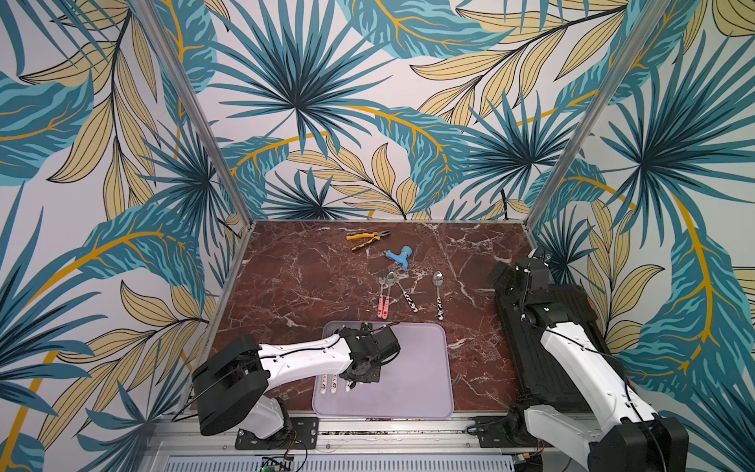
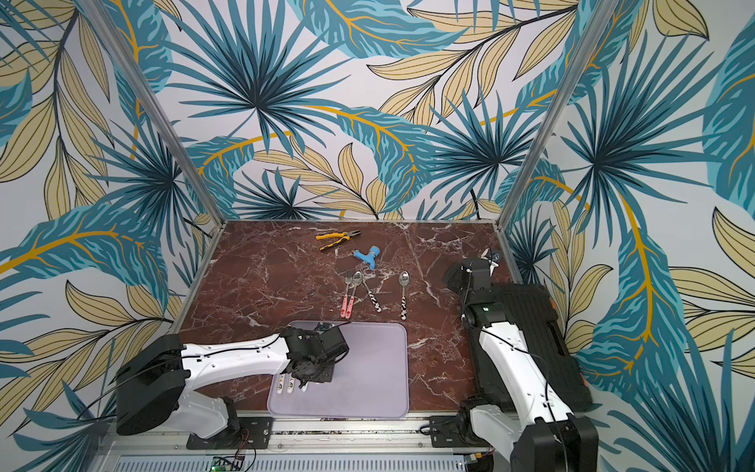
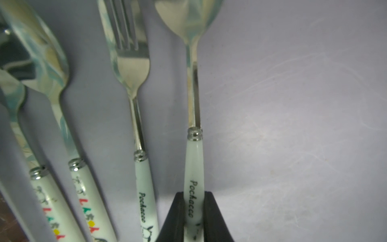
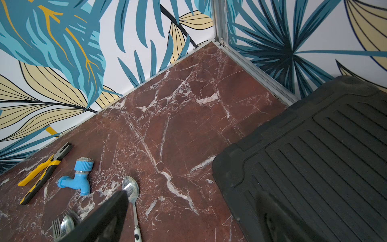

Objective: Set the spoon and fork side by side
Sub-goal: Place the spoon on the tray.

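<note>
Place: a robot manipulation lab cell, a staged tabletop rather than a lived-in room.
Enclosure: bare aluminium posts [image 1: 195, 114] at the corners hold flat wall panels [image 1: 367, 102] printed with tropical leaves.
Surface: a tabletop [image 1: 294, 278] in red-brown marble pattern.
Machinery: a left arm [image 1: 302, 353] and a right arm [image 1: 572, 347], both white and black, stand on black mounting plates [image 1: 277, 439] along an aluminium rail [image 1: 388, 425]. A circuit board [image 1: 273, 466] with loose wires sits below it.
Props: pliers [image 1: 367, 239], a blue plastic tap [image 1: 398, 256], patterned cutlery [image 1: 384, 294], a lilac tray [image 1: 416, 367] and a black ribbed case [image 4: 314, 157] — an unrelated mix on one table.

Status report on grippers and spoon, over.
Left gripper shut on spoon handle. Right gripper open, holds nothing. Spoon beside fork, over mat. Nothing between them.
</note>
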Tool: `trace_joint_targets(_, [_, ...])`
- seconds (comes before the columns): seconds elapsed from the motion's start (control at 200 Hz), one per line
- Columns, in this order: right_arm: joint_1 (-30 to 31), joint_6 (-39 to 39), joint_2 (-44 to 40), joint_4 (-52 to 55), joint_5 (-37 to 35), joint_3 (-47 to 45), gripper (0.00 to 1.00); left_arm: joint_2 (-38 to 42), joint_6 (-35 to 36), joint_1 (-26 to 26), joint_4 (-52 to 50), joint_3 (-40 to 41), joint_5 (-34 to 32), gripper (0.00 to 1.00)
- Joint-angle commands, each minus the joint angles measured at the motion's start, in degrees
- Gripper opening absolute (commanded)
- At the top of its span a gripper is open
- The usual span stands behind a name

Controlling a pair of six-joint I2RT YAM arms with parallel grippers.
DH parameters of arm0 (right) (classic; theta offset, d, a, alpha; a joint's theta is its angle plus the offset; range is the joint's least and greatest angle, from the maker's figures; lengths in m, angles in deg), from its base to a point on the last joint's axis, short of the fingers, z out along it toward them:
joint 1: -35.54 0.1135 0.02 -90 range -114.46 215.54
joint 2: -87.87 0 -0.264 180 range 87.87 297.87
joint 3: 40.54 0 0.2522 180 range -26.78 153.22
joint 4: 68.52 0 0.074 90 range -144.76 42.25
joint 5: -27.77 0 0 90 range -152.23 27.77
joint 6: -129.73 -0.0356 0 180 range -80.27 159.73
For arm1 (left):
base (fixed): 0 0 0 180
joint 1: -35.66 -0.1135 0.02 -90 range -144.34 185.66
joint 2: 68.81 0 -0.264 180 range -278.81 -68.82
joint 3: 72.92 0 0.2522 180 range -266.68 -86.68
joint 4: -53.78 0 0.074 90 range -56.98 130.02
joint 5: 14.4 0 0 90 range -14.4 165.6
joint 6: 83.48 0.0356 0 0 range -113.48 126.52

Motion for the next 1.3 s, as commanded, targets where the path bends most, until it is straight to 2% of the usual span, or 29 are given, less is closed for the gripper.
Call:
trace_joint_targets(0.0, [0.0, -0.5, -0.7, 1.3, -0.2, 0.1, 1.00, -0.9, 0.5, 0.2, 0.1, 1.5, -0.1, 0.11])
trace_joint_targets(0.08, [0.0, -0.5, -0.7, 1.4, -0.3, 0.1, 1.00, -1.0, 0.4, 0.3, 0.1, 1.9, 1.6, 0.12])
trace_joint_targets(0.701, [0.0, -0.4, -0.7, 1.4, -0.5, 0.2, 1.00, -0.2, -0.5, 1.1, -3.0, 2.6, 0.9, 0.13])
trace_joint_targets(1.292, [0.0, -0.4, -0.7, 1.3, -0.5, 0.2, 0.99, -0.3, -0.7, 1.2, -3.8, 1.2, 0.7, 0.29])
